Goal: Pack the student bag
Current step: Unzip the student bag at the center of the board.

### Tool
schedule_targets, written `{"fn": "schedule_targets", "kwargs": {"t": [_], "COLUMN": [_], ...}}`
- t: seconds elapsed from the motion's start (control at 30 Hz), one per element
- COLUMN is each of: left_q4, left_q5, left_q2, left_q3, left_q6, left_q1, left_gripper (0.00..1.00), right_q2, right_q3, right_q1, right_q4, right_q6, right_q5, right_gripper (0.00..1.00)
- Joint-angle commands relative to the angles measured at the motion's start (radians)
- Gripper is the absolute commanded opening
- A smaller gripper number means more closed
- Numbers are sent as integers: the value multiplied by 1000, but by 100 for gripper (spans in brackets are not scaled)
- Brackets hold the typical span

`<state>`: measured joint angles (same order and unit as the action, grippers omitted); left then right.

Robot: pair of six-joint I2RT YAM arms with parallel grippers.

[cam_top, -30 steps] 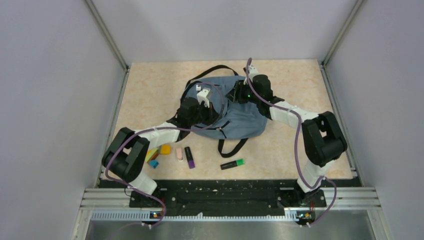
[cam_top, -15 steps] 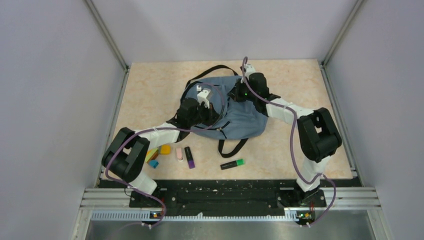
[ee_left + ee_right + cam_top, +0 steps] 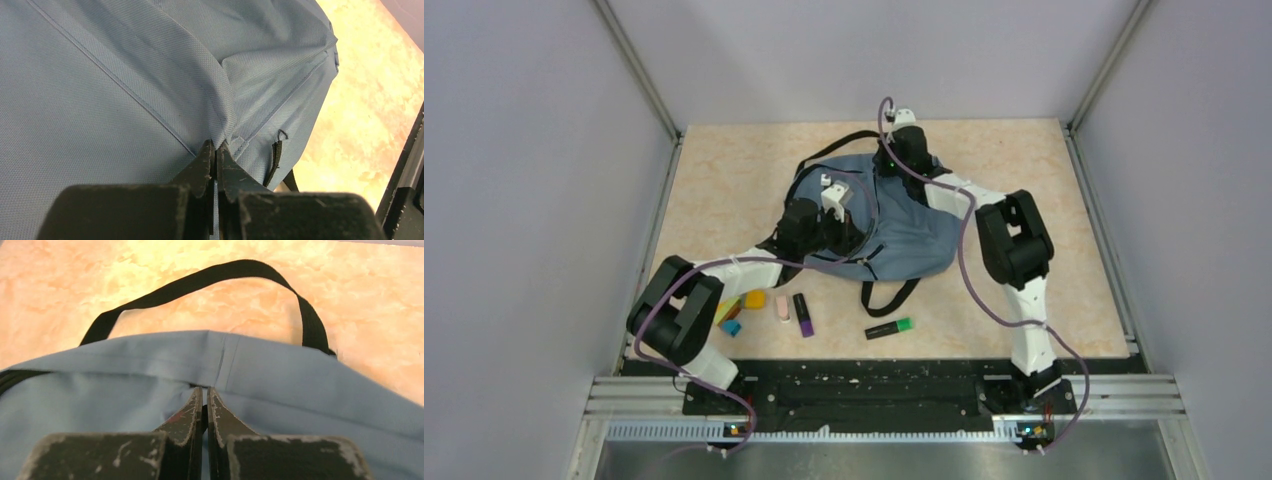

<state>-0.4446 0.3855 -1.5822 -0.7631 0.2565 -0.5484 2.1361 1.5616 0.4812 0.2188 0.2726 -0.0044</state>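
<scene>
The student bag (image 3: 909, 228), slate-blue fabric with black straps, lies in the middle of the table. My left gripper (image 3: 856, 232) is shut and pinches a fold of the bag's fabric (image 3: 215, 145) near a black zipper pull (image 3: 276, 155). My right gripper (image 3: 881, 172) is at the bag's far top edge. It is shut at a seam of the fabric (image 3: 204, 390), with something small and dark between the jaws. The black carry loop (image 3: 210, 277) lies on the table just beyond it.
At the front left lie small yellow, orange and blue blocks (image 3: 740, 302), a pink eraser (image 3: 783, 309), a purple highlighter (image 3: 804, 315) and a green highlighter (image 3: 889, 327). A black strap (image 3: 889, 295) trails from the bag's near side. Grey walls enclose the table.
My right gripper has moved left and farther back along the bag's top edge, and has closed. The left gripper keeps its pinch and has barely moved.
</scene>
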Motion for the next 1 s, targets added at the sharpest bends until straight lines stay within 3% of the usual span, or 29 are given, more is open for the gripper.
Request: {"fn": "schedule_targets", "kwargs": {"t": [0.0, 0.13, 0.43, 0.47, 0.57, 0.63, 0.73, 0.97], "left_q4": [55, 63, 71, 74, 85, 90, 111, 233], "left_q5": [74, 57, 14, 1, -38, -60, -80, -123], "left_q2": [54, 85, 98, 104, 140, 179, 231, 199], "left_q3": [52, 81, 86, 83, 73, 65, 41, -113], "left_q6": [-23, -22, 24, 33, 61, 82, 106, 166], "left_q1": [-9, -9, -10, -9, -9, -9, -9, -9], "left_gripper": [0, 0, 0, 3, 38, 55, 65, 70], "right_q2": [119, 182, 162, 147, 86, 13, -114, -392], "right_q3": [172, 267, 282, 282, 269, 238, 116, -167], "right_q1": [-11, -26, -27, -27, -27, -27, -28, -27], "right_q4": [-16, -75, -96, -108, -151, -169, -149, -110], "right_q6": [-73, -70, -90, -98, -136, -158, -175, -169], "right_q5": [130, 124, 81, 71, 30, 20, 22, 29], "right_gripper": [0, 0, 0, 1, 40, 53, 58, 62]}}
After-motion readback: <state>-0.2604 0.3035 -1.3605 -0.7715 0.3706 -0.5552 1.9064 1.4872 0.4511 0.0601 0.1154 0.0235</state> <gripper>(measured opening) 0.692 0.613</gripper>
